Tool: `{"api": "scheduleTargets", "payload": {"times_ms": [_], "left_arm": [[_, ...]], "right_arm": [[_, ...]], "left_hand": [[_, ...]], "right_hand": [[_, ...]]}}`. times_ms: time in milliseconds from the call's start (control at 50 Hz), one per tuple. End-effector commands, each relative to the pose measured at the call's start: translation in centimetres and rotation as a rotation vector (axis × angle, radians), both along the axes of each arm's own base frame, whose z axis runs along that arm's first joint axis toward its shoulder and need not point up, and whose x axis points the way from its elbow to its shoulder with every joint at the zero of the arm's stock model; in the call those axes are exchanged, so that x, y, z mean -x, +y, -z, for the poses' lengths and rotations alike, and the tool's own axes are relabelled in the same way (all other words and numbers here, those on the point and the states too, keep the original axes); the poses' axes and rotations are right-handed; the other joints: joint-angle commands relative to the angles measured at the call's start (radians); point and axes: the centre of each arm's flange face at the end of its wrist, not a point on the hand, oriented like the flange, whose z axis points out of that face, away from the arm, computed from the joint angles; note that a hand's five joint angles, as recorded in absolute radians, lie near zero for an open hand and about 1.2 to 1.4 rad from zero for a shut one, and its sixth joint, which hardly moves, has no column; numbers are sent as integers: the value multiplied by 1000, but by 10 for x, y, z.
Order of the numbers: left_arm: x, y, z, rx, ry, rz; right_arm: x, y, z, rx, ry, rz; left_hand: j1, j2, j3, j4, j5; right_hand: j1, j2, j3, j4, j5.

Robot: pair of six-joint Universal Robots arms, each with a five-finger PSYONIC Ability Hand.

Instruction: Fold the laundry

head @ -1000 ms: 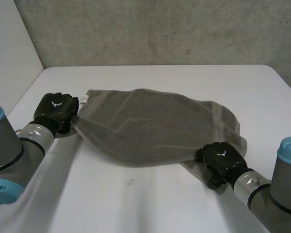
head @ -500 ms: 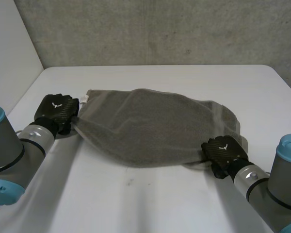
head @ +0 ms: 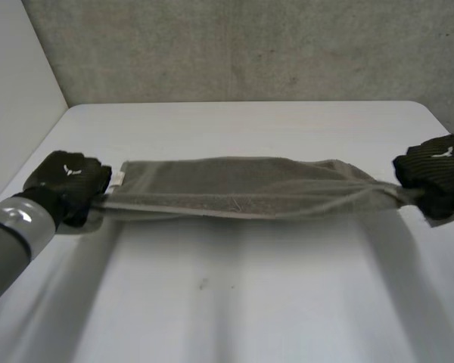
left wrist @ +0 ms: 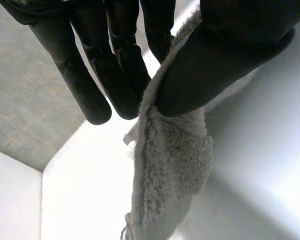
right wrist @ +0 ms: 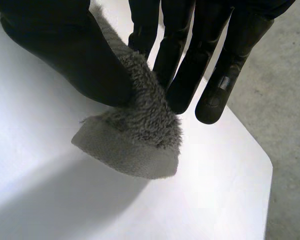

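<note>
I hold a grey towel [head: 242, 193] by its two ends, and its long axis runs straight from left to right across the white counter [head: 234, 302], about midway between the near edge and the far wall [head: 250, 45]. It is drawn out into a long, narrow band, its near edge pulled taut, with a lengthwise crease along the middle. A small white tag [head: 121, 179] sits at its left end, just beside my left hand [head: 64, 178].

From above, my left hand is at the left end of the towel and my right hand [head: 439, 166] at the right end, well apart, backs of both hands up. My left arm comes in low from the near left.

The head view hides both grips, but the wrist views show them. On the left, my thumb [left wrist: 230, 55] presses the towel's edge against my straight fingers [left wrist: 85, 85], and the loose corner hangs down past them above the counter. On the right, the thumb [right wrist: 65, 55] pinches the fluffy end against the fingers [right wrist: 230, 65] in the same way, with a short hemmed corner sticking out beyond the pinch, off the counter. I cannot tell whether the middle of the towel touches the counter.
</note>
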Motion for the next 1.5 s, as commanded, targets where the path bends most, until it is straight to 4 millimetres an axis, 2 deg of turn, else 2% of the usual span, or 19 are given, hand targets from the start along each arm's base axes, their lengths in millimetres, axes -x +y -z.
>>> {"api": "scheduleTargets", "payload": {"times_ms": [20,120,160,260,380,440,520,540,580,600,640,720,820,860,920,1020,1240,1380,1500], "left_arm": [[-8,42,-2,-65,-220,98],[-6,54,20,-129,-299,157],[-4,49,49,-240,-347,185],[2,31,78,-338,-404,220],[13,-3,72,-256,-410,228],[23,-35,50,-123,-380,200],[48,-86,-27,256,-273,103],[48,-86,-27,258,-273,102],[62,-109,-104,588,-92,-27],[62,-109,-105,590,-91,-28],[60,-116,-164,832,110,-134],[57,-111,-189,937,200,-151],[57,-107,-164,833,163,-133],[56,-107,-130,733,120,-120],[56,-105,-112,682,97,-112],[54,-94,-38,506,23,-48],[50,-74,51,350,-43,5],[39,-56,69,261,-92,6],[19,-22,46,168,-241,20]], "right_arm": [[21,7,-6,-132,139,-51],[21,13,35,-321,202,-129],[21,7,60,-408,228,-171],[21,-6,68,-409,234,-173],[9,-31,63,-296,213,-167],[-4,-56,41,-141,153,-135],[-16,-98,-25,217,0,-24],[-16,-99,-25,218,-1,-24],[-19,-118,-79,511,-134,47],[-19,-118,-79,513,-135,48],[-19,-122,-125,789,-263,87],[-14,-114,-152,963,-320,106],[-15,-107,-145,936,-315,95],[-18,-106,-124,848,-300,80],[-19,-105,-109,785,-288,62],[-26,-100,-45,545,-256,1],[-25,-89,75,187,-168,8],[-20,-73,90,69,-47,-7],[-15,-33,76,-148,115,-86]], "left_hand": [[211,179,181,179,187],[211,179,181,179,187],[211,179,181,179,187],[211,179,181,179,187],[211,179,181,179,187],[211,179,181,179,187],[211,179,181,179,187],[211,179,181,179,187],[211,179,181,179,187],[211,179,181,179,187],[211,179,181,179,187],[211,179,181,179,187],[211,179,181,179,187],[211,179,181,179,187],[211,179,181,179,187],[211,179,181,179,187],[211,179,181,179,187],[211,179,181,179,187],[211,179,181,179,187]], "right_hand": [[445,227,221,204,243],[445,227,221,204,243],[445,227,221,204,243],[445,227,221,204,243],[445,227,221,204,243],[445,227,221,204,243],[445,227,221,204,243],[445,227,221,204,243],[445,227,221,204,243],[445,227,221,204,243],[445,227,221,204,243],[445,227,221,204,243],[445,227,221,204,243],[445,227,221,204,243],[445,227,221,204,243],[445,227,221,204,243],[445,227,221,204,243],[445,227,221,204,243],[445,227,221,204,243]]}}
